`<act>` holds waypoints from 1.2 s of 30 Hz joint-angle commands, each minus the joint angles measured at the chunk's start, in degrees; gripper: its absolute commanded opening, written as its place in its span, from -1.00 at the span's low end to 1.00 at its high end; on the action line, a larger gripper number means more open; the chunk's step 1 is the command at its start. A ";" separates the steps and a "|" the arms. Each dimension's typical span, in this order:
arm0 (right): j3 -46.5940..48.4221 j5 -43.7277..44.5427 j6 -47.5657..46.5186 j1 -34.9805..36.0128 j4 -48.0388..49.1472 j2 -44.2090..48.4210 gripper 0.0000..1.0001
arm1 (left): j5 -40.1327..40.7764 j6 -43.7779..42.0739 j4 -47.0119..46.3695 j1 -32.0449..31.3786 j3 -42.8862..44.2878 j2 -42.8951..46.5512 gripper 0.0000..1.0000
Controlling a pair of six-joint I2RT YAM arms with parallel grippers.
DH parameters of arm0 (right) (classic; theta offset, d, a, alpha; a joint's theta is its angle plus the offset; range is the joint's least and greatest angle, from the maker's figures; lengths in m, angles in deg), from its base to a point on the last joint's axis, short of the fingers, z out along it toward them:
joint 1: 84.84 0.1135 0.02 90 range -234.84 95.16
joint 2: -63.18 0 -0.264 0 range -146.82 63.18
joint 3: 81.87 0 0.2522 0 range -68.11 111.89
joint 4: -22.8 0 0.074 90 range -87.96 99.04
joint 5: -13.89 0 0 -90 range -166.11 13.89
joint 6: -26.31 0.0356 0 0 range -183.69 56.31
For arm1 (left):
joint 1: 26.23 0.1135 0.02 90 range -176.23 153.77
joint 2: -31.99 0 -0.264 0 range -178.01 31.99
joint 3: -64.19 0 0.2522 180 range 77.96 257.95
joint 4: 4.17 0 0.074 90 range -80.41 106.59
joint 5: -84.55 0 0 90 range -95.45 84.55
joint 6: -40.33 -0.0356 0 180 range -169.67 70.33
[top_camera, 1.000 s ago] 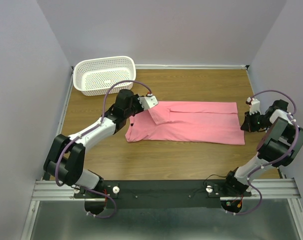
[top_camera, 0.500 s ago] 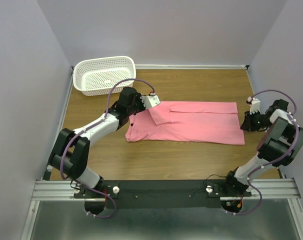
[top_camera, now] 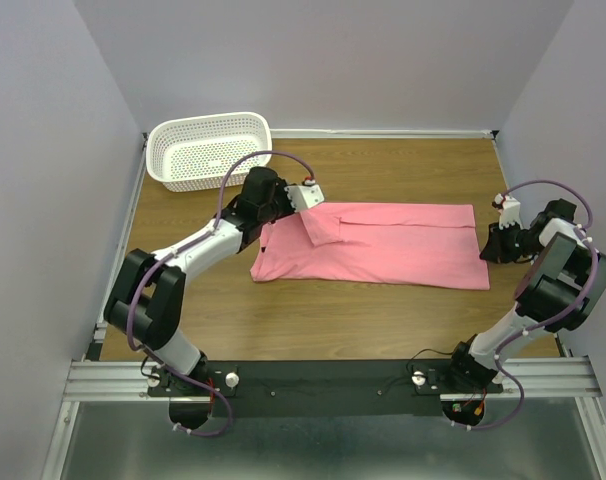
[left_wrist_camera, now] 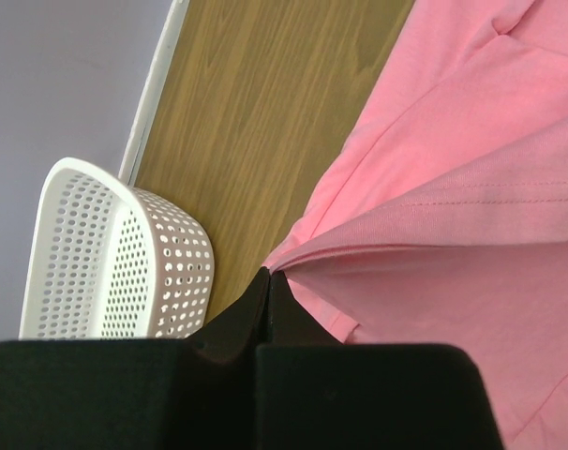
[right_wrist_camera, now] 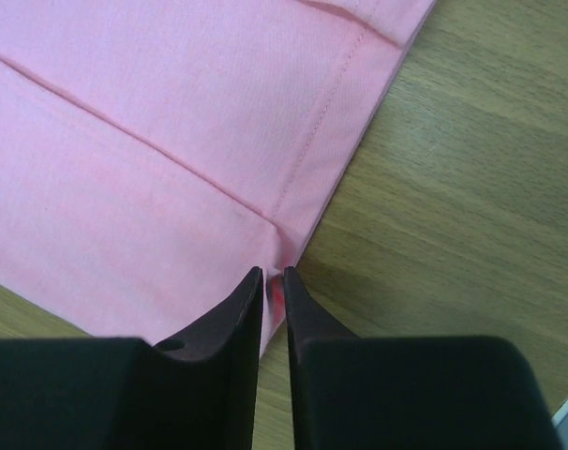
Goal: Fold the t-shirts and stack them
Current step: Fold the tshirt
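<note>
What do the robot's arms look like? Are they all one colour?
No. The left arm and right arm have white tubes, chunky black joints and looping purple cables. The left gripper and right gripper have smooth black pointed fingers.

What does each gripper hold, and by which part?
Both pinch the salmon-pink cloth t-shirt: left gripper a folded edge at one end, right gripper the hem at the opposite end.

The left arm (top_camera: 188, 258) and right arm (top_camera: 505, 332) wore white shells over black joints, purple cables (top_camera: 245, 165) looping along them; the left claw (left_wrist_camera: 268, 274) and right claw (right_wrist_camera: 274, 274) were black wedges.
</note>
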 commanded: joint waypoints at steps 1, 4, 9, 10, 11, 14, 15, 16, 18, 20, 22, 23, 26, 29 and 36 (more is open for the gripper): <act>1.45 -1.89 0.74 -0.37 0.71 -1.24 -0.56 | 1.34 -1.34 0.74 -0.42 3.00 -1.72 -1.00; 1.28 -1.89 0.66 -0.37 0.80 -1.24 -0.55 | 1.43 -1.69 1.09 -0.60 4.14 -2.77 -1.00; 1.19 -1.72 0.57 -0.37 0.89 -1.41 -0.53 | 1.52 -2.31 1.35 -1.04 5.63 -4.09 -1.00; 1.36 -1.63 0.57 -0.37 0.89 -1.41 -0.53 | 1.60 -2.48 1.53 -1.21 6.07 -4.53 -1.00; 1.28 -1.63 0.57 -0.37 0.89 -1.41 -0.52 | 1.61 -2.57 1.53 -1.21 6.34 -4.71 -1.00; 1.28 -1.63 0.57 -0.37 0.98 -1.41 -0.50 | 1.96 -2.66 1.88 -1.39 7.04 -5.59 -1.00; 1.28 -1.54 0.57 -0.37 0.98 -1.50 -0.50 | 1.96 -2.92 1.97 -1.56 7.22 -5.85 -1.00; 1.28 -1.54 0.57 -0.37 0.98 -1.50 -0.49 | 2.04 -2.92 1.97 -1.57 7.31 -5.94 -1.00; 1.19 -1.54 0.57 -0.37 0.98 -1.59 -0.49 | 2.05 -3.10 2.23 -1.65 8.01 -6.38 -1.00; 1.19 -1.54 0.57 -0.37 1.07 -1.59 -0.49 | 2.22 -3.27 2.50 -1.83 8.36 -6.90 -1.00; 1.19 -1.45 0.57 -0.37 1.15 -1.59 -0.49 | 2.22 -3.45 2.67 -1.92 8.89 -7.43 -1.00; 1.19 -1.37 0.57 -0.37 1.07 -1.59 -0.49 | 2.31 -3.54 2.76 -2.00 9.06 -7.61 -1.00; 1.28 -1.45 0.66 -0.37 1.07 -1.50 -0.48 | 2.13 -3.71 3.02 -2.18 9.77 -8.49 -1.00; 1.36 -1.28 0.66 -0.37 1.07 -1.41 -0.47 | 2.13 -3.71 3.20 -2.45 10.47 -9.28 -1.00; 1.36 -1.01 0.74 -0.37 1.07 -1.32 -0.46 | 2.13 -3.80 3.38 -3.24 12.31 -11.04 -1.00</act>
